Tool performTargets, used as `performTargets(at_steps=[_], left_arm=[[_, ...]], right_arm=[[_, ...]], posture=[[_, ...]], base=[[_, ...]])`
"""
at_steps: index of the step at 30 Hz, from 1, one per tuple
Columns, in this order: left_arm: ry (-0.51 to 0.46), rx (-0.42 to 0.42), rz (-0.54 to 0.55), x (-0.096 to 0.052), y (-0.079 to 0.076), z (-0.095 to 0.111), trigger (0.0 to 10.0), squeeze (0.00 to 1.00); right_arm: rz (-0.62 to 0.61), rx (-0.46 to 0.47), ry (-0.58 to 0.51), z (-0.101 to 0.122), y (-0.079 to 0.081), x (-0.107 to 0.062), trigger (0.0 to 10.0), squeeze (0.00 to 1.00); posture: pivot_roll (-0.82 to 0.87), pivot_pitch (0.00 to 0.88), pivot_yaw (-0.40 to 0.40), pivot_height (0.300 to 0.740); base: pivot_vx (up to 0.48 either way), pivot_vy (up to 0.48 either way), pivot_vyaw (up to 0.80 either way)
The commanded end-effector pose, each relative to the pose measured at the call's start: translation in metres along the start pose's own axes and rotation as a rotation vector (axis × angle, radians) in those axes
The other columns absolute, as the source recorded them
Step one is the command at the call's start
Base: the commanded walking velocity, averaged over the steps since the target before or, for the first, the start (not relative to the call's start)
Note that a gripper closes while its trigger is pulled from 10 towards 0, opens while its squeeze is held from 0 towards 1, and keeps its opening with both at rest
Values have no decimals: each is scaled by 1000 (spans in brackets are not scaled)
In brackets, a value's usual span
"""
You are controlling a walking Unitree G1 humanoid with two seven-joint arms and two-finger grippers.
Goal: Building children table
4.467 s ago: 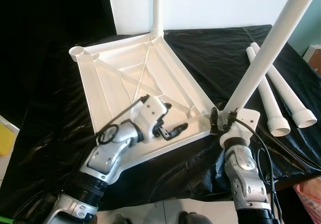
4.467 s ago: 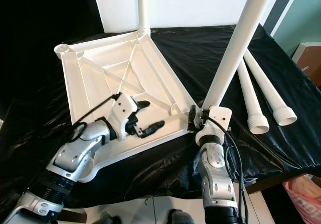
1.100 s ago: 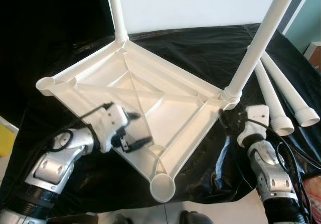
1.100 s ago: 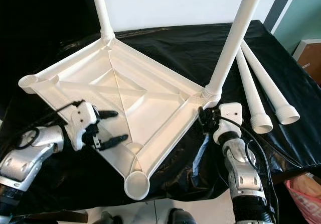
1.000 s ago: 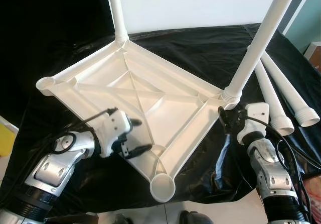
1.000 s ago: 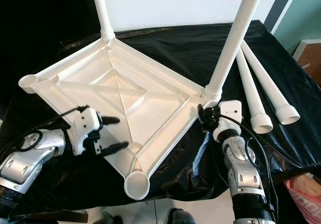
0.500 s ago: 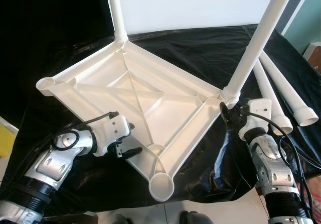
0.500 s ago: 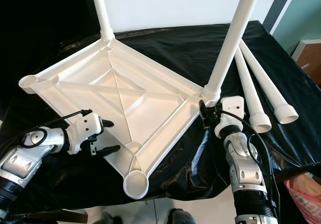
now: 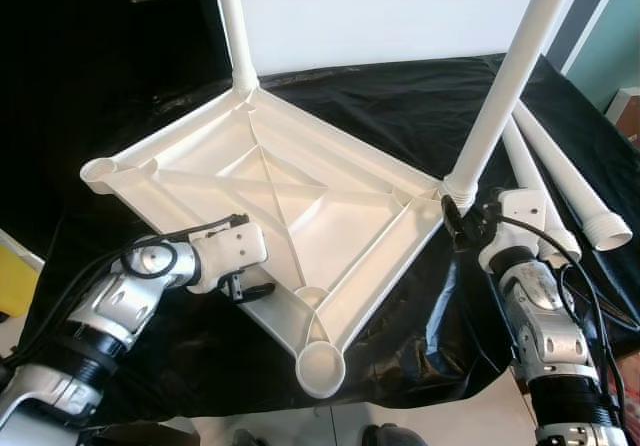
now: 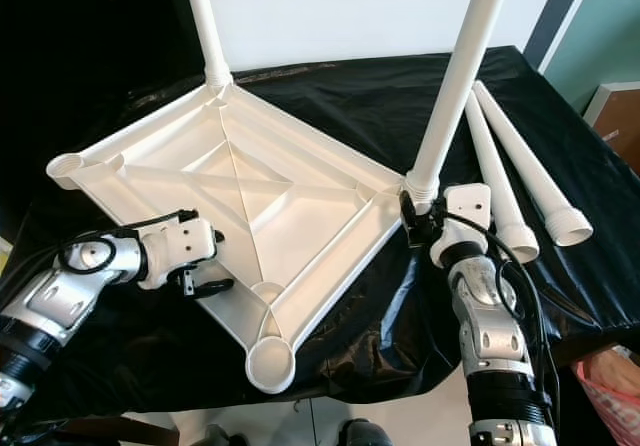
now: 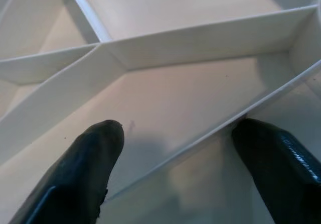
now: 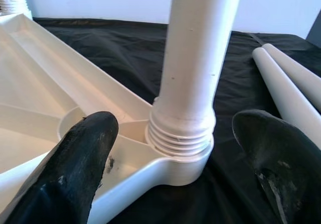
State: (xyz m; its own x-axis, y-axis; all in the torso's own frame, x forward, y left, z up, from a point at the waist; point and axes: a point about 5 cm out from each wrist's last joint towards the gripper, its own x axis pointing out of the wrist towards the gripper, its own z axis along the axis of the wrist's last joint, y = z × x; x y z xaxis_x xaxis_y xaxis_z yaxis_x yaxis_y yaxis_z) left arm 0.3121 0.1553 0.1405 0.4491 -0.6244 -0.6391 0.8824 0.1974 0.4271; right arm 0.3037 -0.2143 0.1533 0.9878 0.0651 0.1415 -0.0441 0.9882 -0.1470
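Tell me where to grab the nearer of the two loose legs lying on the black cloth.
Take the loose leg by its smooth tube above the threaded end, from above with fingers across it. It lies flat, touching its twin, so the right hand has little room between them.

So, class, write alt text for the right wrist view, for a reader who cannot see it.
A white plastic table leg stands screwed into a corner socket of the upturned white plastic tabletop, between the open black fingers of the right gripper. Two loose white legs lie beyond on the black sheet.
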Motion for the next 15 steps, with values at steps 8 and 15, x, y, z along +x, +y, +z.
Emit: performTargets(at_steps=[8,15], left_arm=[[38,-27,-35,17,-14,-7,0,0],[35,-10,-49,24,-15,-3,0,0]], right_arm=[[-18,16,6,-4,-1,-2,10000,0],[-29,21,7,-4,-1,-3,10000,0]], posture=[[-106,112,57,740],[-110,116,63,740]], base=[[0,0,0],[0,0,0]])
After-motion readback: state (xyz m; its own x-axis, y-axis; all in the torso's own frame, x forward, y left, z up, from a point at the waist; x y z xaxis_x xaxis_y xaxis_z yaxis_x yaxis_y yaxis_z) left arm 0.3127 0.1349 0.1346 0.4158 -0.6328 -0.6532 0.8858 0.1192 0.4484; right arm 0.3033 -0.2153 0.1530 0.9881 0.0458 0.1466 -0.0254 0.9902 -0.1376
